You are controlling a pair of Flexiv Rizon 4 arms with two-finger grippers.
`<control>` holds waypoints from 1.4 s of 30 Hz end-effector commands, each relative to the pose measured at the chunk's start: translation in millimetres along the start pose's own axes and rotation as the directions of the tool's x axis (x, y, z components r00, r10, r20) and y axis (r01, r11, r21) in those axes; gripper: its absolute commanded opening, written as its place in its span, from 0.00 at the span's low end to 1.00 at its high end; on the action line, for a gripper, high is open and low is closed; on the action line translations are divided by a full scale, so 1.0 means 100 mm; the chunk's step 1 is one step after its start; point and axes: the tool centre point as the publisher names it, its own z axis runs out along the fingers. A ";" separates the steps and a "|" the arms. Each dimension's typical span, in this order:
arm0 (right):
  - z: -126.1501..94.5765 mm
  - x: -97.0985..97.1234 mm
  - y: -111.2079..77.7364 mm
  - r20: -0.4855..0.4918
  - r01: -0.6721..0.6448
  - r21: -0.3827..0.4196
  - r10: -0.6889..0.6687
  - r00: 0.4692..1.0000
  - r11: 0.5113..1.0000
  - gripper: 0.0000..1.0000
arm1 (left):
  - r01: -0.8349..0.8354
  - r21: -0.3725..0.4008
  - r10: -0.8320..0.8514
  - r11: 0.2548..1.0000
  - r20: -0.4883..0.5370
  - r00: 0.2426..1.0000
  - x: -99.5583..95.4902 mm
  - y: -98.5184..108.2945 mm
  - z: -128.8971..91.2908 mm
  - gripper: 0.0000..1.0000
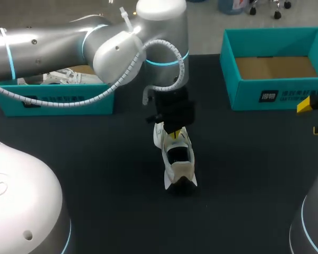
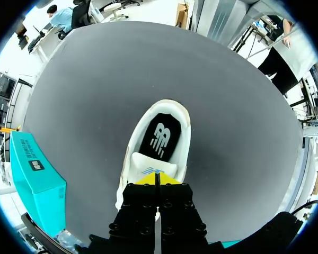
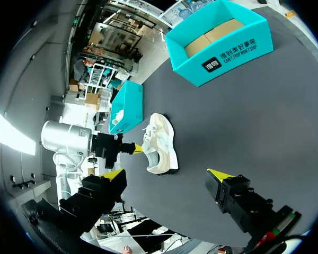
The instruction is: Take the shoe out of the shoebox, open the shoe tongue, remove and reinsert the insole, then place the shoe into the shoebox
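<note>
One shoe point(image 1: 178, 159) stands mid-way across the desk point(image 1: 85, 153), outside the shoebox point(image 1: 238, 87). Left tool point(image 2: 157, 181) is closed to a seam, apparently pinching the tongue point(image 2: 148, 165). Right tool point(image 1: 314, 117) is wide open, empty. Shoe judged light, upper soft; steady the stiffer heel when lifting the insole point(image 2: 160, 136).

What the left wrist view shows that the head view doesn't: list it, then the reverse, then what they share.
Left wrist only: the white mark on the black insole inside the shoe, and the left gripper with tips closed together at the tongue. Head only: the inside of the empty shoebox at right and the open right gripper. Shared: the white shoe, the left gripper over it, the dark table.
</note>
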 end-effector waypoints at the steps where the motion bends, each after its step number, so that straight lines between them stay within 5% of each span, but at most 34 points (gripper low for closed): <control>1: 0.00 0.00 -0.01 0.003 -0.001 -0.002 0.002 1.000 1.000 1.00 | -0.001 -0.001 0.001 1.000 0.003 1.000 0.01 0.00 0.01 0.00; 7: 0.00 0.00 -0.01 0.003 -0.001 -0.002 0.002 1.000 1.000 1.00 | -0.001 -0.001 0.001 1.000 0.003 1.000 0.01 0.00 0.01 0.00; 9: 0.00 0.00 -0.01 0.003 -0.001 -0.002 0.002 1.000 1.000 1.00 | 0.252 -0.114 -0.252 0.961 0.008 0.968 0.01 -0.11 0.00 0.00; 12: 0.00 0.00 -0.01 0.003 -0.001 -0.002 0.002 1.000 1.000 1.00 | 0.564 -0.139 -0.549 0.814 0.129 0.826 0.07 -0.23 -0.09 0.00; 13: 0.00 0.00 -0.01 0.003 -0.001 -0.002 0.002 1.000 1.000 1.00 | 0.654 -0.092 -0.635 0.751 0.173 0.753 0.11 -0.26 -0.13 0.00; 15: 0.00 0.00 -0.01 0.003 -0.001 -0.002 0.002 1.000 1.000 1.00 | 0.814 -0.193 -0.799 0.547 0.169 0.577 0.17 -0.30 -0.15 0.00; 27: 0.00 0.00 -0.01 0.003 -0.001 -0.002 0.002 1.000 1.000 1.00 | 0.814 -0.193 -0.799 0.547 0.169 0.577 0.17 -0.30 -0.15 0.00; 30: 0.00 0.00 -0.01 0.003 -0.001 -0.002 0.002 1.000 1.000 1.00 | 0.890 -0.177 -0.853 0.419 0.258 0.453 0.19 -0.46 -0.12 0.00; 36: 0.00 0.00 -0.01 0.003 -0.001 -0.002 0.002 1.000 1.000 1.00 | 0.936 -0.090 -0.904 0.342 0.240 0.353 0.26 -0.63 -0.07 0.05; 38: 0.00 0.00 -0.01 0.003 -0.001 -0.002 0.002 1.000 1.000 1.00 | 0.947 -0.061 -0.918 0.316 0.231 0.322 0.28 -0.66 -0.06 0.17; 40: 0.00 0.00 -0.01 0.003 -0.001 -0.002 0.002 1.000 1.000 1.00 | 0.955 -0.039 -0.922 0.294 0.253 0.295 0.30 -0.71 -0.05 0.45; 41: 0.00 0.00 -0.01 0.003 -0.001 -0.002 0.002 1.000 1.000 1.00 | 0.954 -0.034 -0.919 0.296 0.262 0.295 0.31 -0.73 -0.05 0.75; 42: 0.00 0.00 -0.01 0.003 -0.001 -0.002 0.002 1.000 1.000 1.00 | 0.954 -0.022 -0.918 0.300 0.264 0.295 0.31 -0.75 -0.05 0.76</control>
